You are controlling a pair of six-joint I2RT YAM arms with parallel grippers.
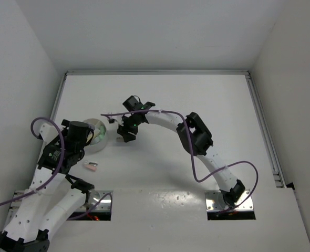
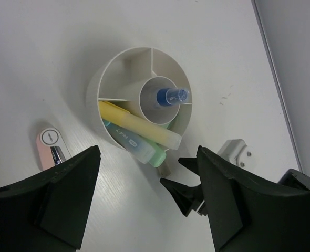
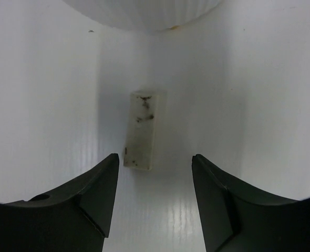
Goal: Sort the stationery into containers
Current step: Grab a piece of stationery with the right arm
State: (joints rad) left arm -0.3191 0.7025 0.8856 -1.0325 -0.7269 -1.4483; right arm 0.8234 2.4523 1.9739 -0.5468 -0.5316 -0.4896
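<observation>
The round white bowl (image 2: 113, 68) has divided compartments. A yellow marker (image 2: 139, 125), a blue marker (image 2: 124, 137) and a green marker (image 2: 156, 155) lie in one compartment, and a clear blue-tipped pen (image 2: 171, 96) stands in its centre tube. A pale speckled block (image 3: 143, 130) lies on the table just outside the bowl's wall (image 3: 144, 13). My right gripper (image 3: 155, 160) is open, low over the table, with the block just ahead of its fingertips. A pink stapler (image 2: 50, 147) lies in front of the bowl. My left gripper (image 2: 147, 210) is open and empty above the bowl.
In the top view the bowl (image 1: 98, 132) sits left of centre with the pink stapler (image 1: 92, 167) in front of it. My right gripper (image 1: 126, 135) is beside the bowl, close to my left gripper (image 1: 79, 137). White walls enclose the table.
</observation>
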